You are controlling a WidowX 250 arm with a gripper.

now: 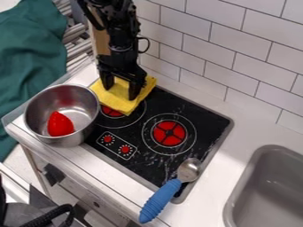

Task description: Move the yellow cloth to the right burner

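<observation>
Camera view: my gripper [120, 92] hangs at the yellow cloth [119, 102], its 2 fingers spread. The cloth partly covers the left burner [112, 111]. I judge this the grasping step; next I should pinch, lift and carry it to the right burner [169, 133].

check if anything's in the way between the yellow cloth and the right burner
Nothing visible stands between the yellow cloth and the right burner; the blue-handled spoon lies beyond the burner, off that path.
</observation>
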